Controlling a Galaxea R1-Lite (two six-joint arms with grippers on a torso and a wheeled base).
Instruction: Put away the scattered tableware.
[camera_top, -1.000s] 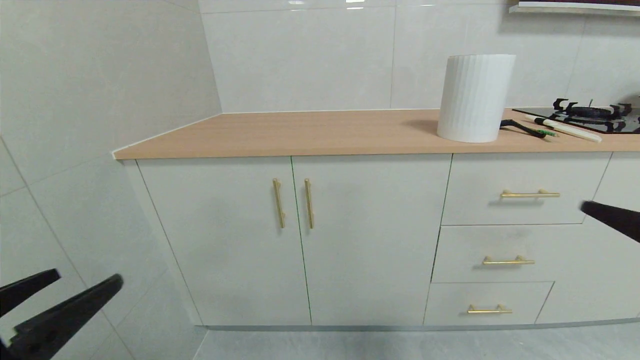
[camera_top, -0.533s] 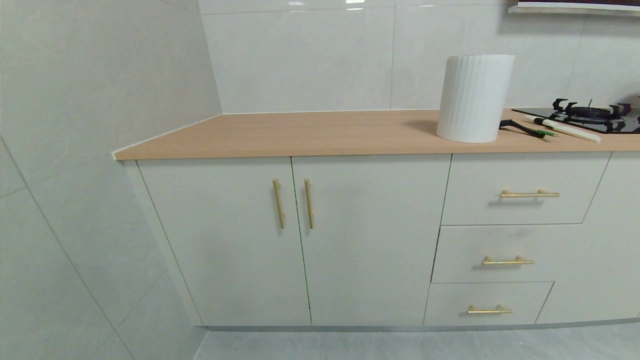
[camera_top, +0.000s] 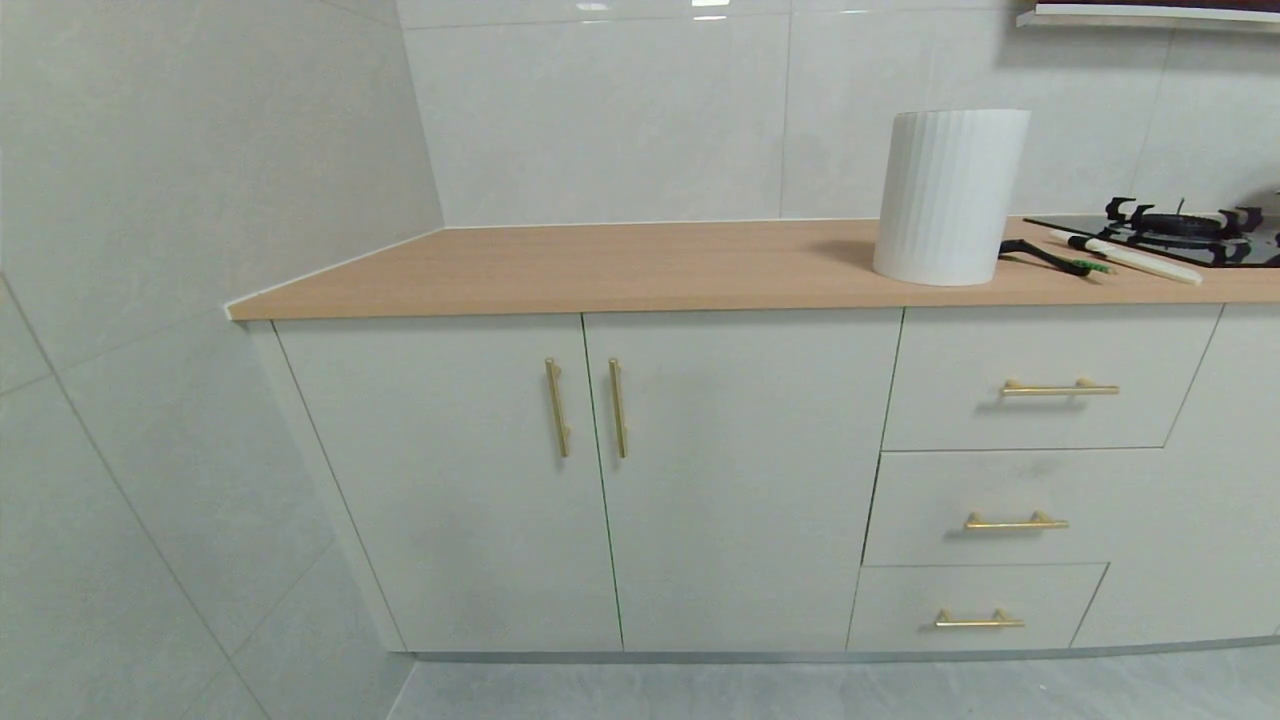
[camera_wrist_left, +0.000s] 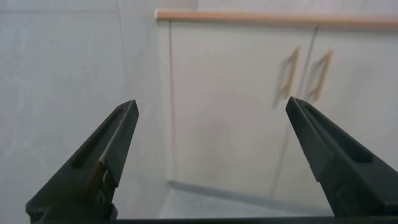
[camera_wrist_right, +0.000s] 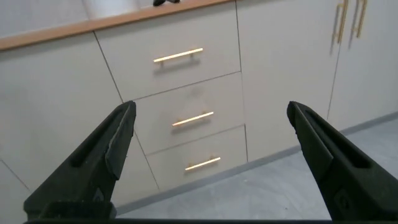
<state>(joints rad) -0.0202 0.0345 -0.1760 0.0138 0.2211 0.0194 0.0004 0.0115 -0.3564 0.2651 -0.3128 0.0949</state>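
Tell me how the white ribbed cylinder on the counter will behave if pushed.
The cylinder is tall for its base, so a high push may tip it. Standing flat on the counter, it would likely slide rather than roll. Its ribbed wall looks rigid.

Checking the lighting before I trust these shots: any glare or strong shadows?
Head view: small glare spots atop the wall tiles, a soft shadow left of the container on the counter. Both wrist views: even light, no glare.
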